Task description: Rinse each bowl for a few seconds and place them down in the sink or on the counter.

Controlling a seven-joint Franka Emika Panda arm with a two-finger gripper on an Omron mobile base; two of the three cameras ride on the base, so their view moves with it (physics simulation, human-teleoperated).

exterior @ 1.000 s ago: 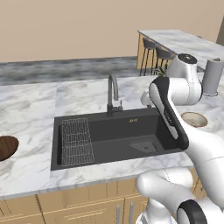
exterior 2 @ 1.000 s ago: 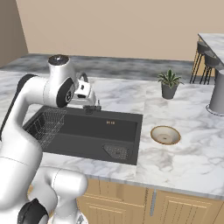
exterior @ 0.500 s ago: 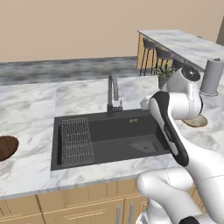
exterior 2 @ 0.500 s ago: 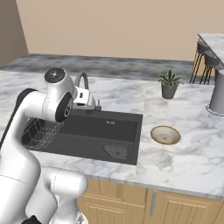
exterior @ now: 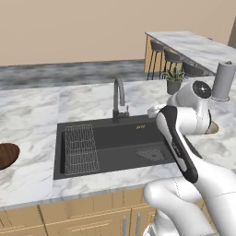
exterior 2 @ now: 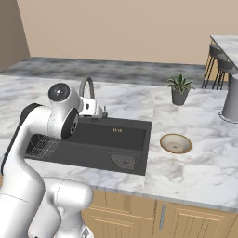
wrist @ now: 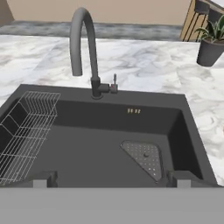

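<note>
Fingers [wrist: 111, 179]: spread wide, empty, over my sink [wrist: 87, 144]. Tan bowl [exterior 2: 175, 143]: tabletop [exterior 2: 200, 162], right of sink. Brown bowl [exterior: 7, 156]: far left. Both likely rigid, light, slick; I'd pinch the rim.

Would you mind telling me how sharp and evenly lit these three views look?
Left base view: flat, even light, the sink faintly soft. Right base view: the tan bowl crisp, barely shadowed. Hand view: the tap sharp, no glare; the fingers slightly blurred.
</note>
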